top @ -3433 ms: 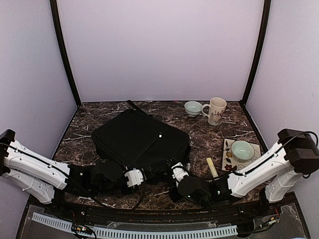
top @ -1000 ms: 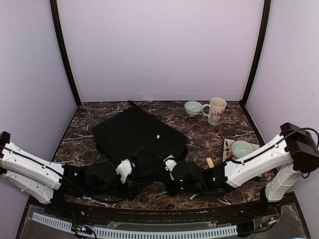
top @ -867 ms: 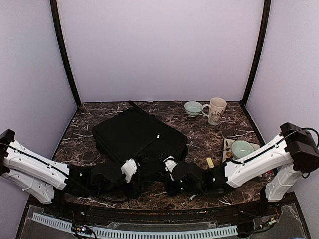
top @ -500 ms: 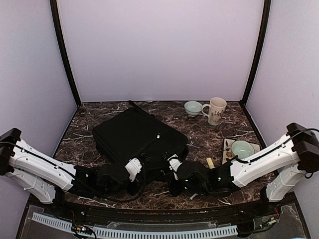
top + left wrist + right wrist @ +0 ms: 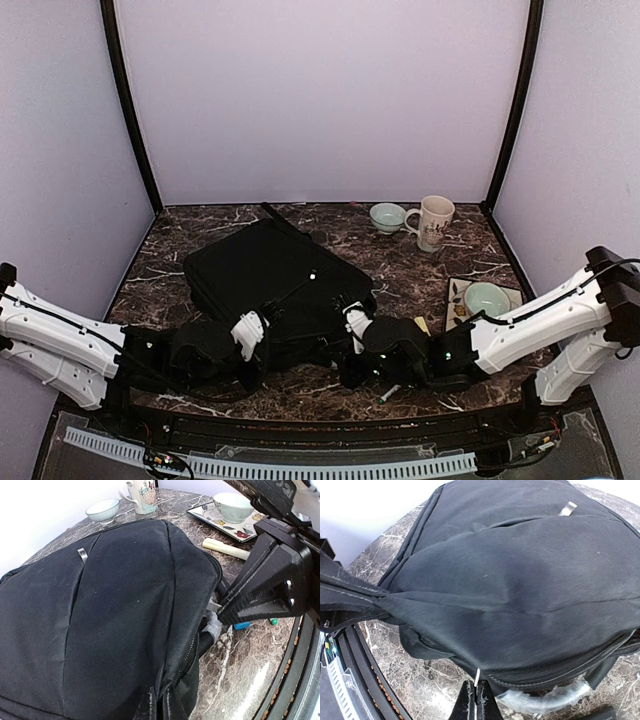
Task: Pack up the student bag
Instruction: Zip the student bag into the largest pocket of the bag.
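The student bag (image 5: 275, 285) is a large, flat, black soft-fabric case lying on its broad side, skewed, directly ahead of both grippers. Its near edge is bunched and drawn taut where the left gripper (image 5: 157, 705) pinches a fold of fabric between closed fingers. The right gripper (image 5: 476, 702), just beside it along the same edge, is closed on what looks like a small silver zipper pull (image 5: 476, 678) on the zip line. A second silver pull (image 5: 82, 555) sits on the slightly bulging top panel, farther from both grippers. The strap (image 5: 270, 211) trails past the far corner
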